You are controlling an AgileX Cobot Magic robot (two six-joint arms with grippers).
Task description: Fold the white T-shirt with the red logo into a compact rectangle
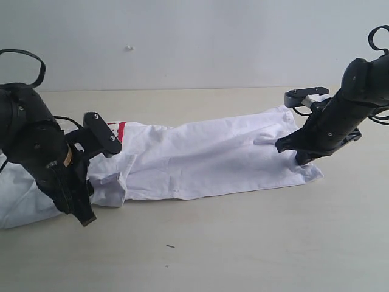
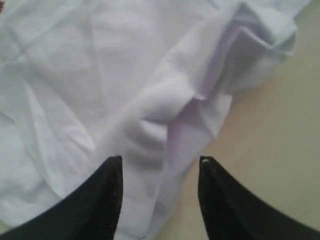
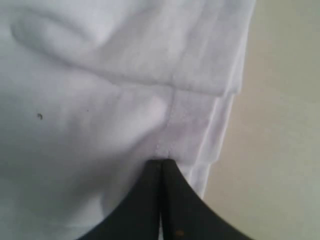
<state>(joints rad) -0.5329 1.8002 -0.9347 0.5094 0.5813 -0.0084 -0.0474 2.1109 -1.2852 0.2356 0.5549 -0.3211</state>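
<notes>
The white T-shirt [image 1: 200, 161] lies as a long folded strip across the table, with bunched cloth at its left end. A sliver of the red logo [image 1: 120, 129] shows near the left arm. My left gripper [image 1: 85, 212] is down at that bunched end. In its wrist view the left gripper [image 2: 160, 162] is open, its jaws straddling a raised fold of the T-shirt [image 2: 150, 115] at the cloth's edge. My right gripper [image 1: 301, 159] rests on the strip's right end. Close up, the right gripper [image 3: 161, 162] is shut, pinching the layered hem of the T-shirt [image 3: 100, 110].
The beige table [image 1: 243, 243] runs in front of the shirt, and a pale wall [image 1: 194, 42] stands behind it. A small dark speck [image 1: 170, 246] lies on the table near the front.
</notes>
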